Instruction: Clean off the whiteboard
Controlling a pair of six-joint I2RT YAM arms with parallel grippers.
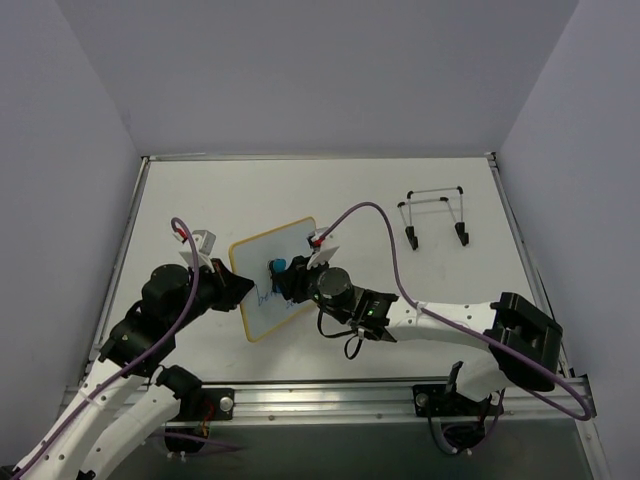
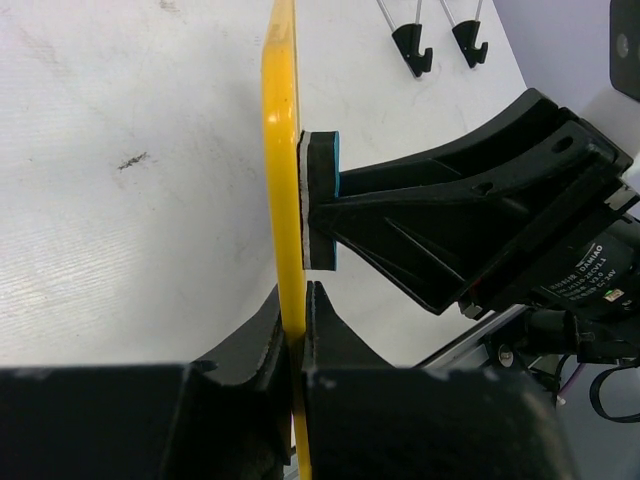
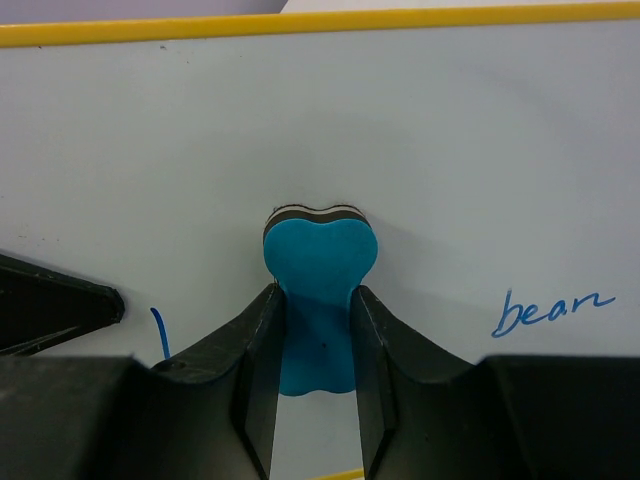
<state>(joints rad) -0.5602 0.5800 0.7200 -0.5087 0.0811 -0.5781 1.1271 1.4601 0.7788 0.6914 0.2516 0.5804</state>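
Observation:
The whiteboard (image 1: 275, 275) has a yellow frame and is held tilted up off the table. My left gripper (image 1: 238, 290) is shut on its left edge; in the left wrist view the yellow edge (image 2: 283, 150) runs between my fingers. My right gripper (image 1: 290, 280) is shut on the blue eraser (image 1: 277, 266) and presses it flat against the board face. The right wrist view shows the eraser (image 3: 318, 290) squeezed between my fingers, the blue word "bean" (image 3: 548, 312) to its right and a short blue stroke (image 3: 158, 330) to its left.
A silver wire stand (image 1: 434, 217) sits at the back right of the white table. Its feet show in the left wrist view (image 2: 412, 47). A raised rail (image 1: 320, 157) borders the table at the far edge.

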